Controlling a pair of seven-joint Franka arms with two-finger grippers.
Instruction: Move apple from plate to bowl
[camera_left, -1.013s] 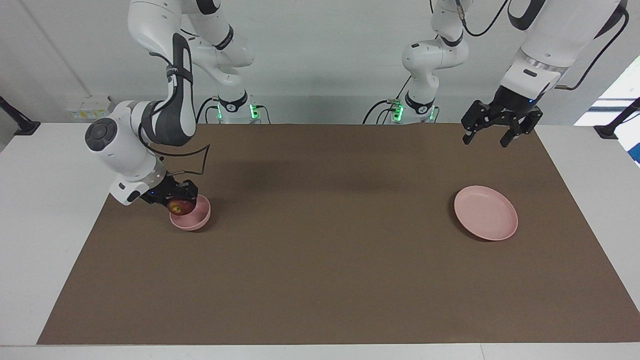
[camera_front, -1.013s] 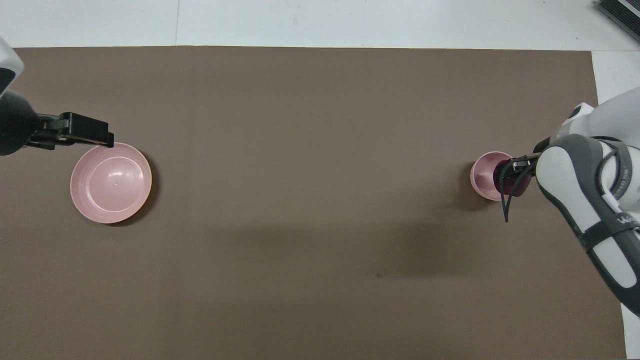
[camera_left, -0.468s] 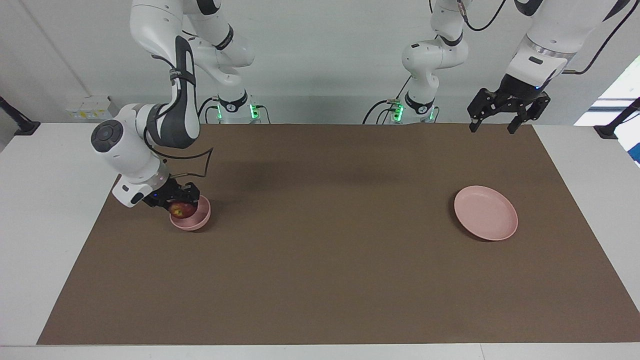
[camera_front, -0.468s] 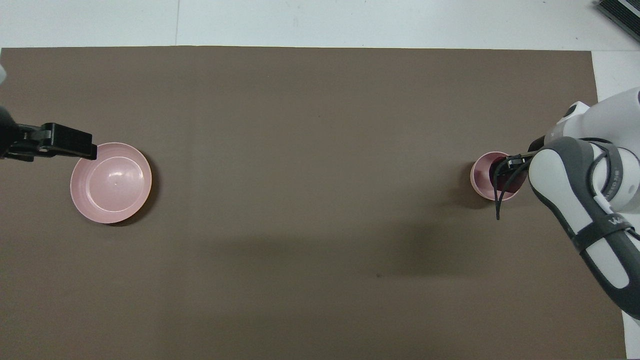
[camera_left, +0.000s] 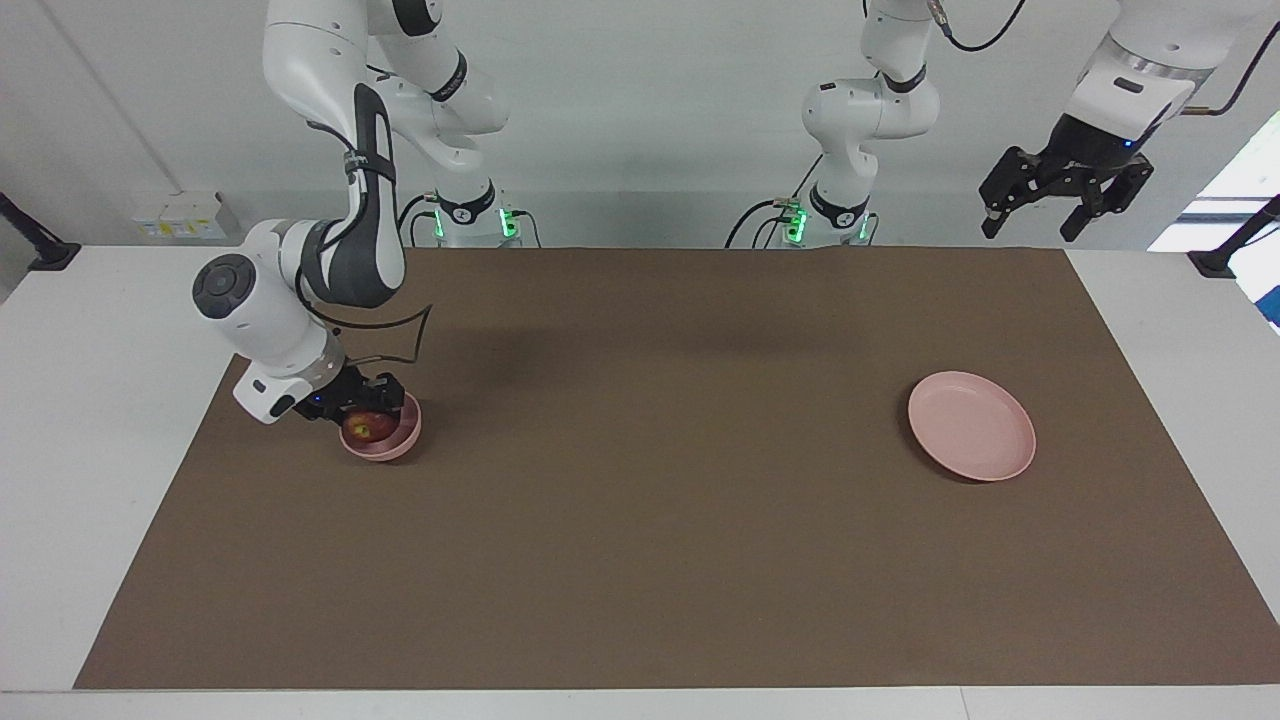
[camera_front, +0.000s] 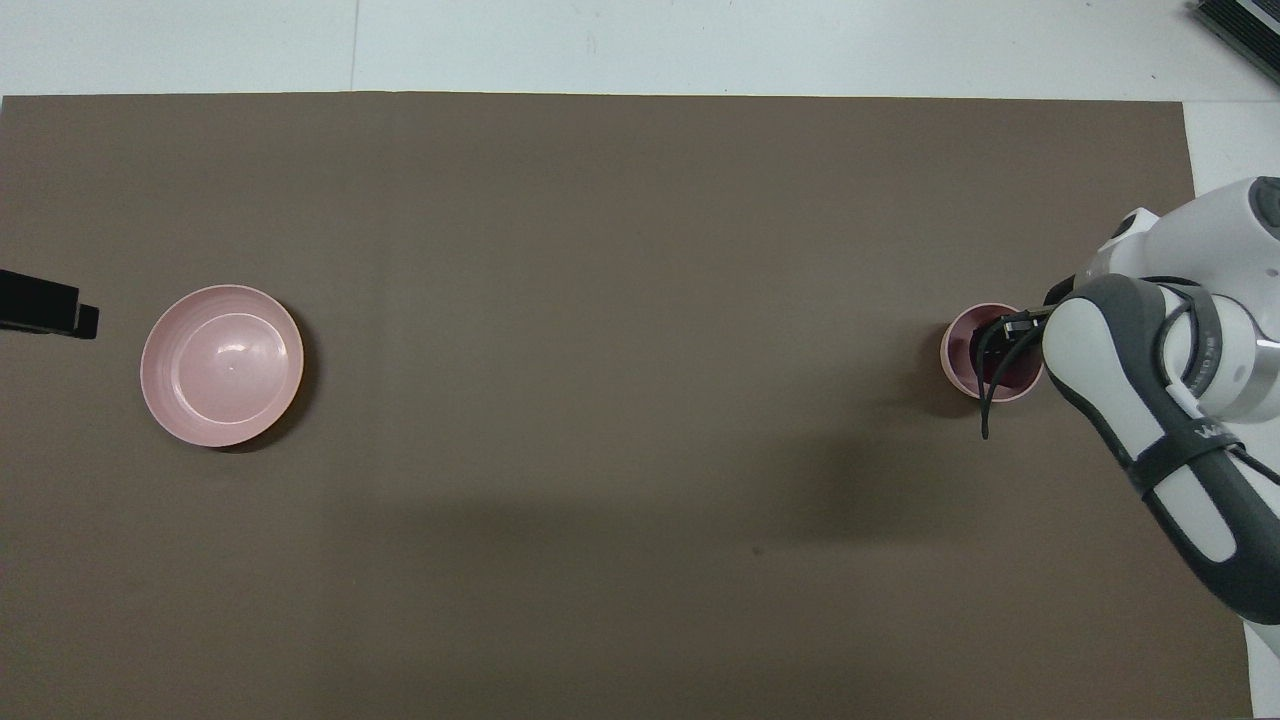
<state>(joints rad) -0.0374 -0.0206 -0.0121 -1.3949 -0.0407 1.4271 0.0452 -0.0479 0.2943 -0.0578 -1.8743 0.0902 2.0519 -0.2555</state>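
Note:
The small deep pink bowl (camera_left: 397, 444) stands toward the right arm's end of the table. My right gripper (camera_left: 368, 406) reaches down into it and is shut on the dark red apple (camera_left: 362, 427), which sits low inside the bowl. In the overhead view the right gripper (camera_front: 1002, 343) covers most of the apple (camera_front: 1008, 371) and part of the bowl (camera_front: 954, 356). The wide pink plate (camera_left: 971, 426) lies empty toward the left arm's end; it also shows in the overhead view (camera_front: 222, 365). My left gripper (camera_left: 1063, 208) is open and empty, high above the left arm's end of the table.
A brown mat (camera_left: 660, 480) covers the table, with white table margins around it. Only the tip of the left gripper (camera_front: 48, 312) shows at the overhead view's edge, beside the plate.
My right gripper has lowered the apple deeper into the bowl. My left gripper has risen and drawn away from over the plate, toward its own end of the table.

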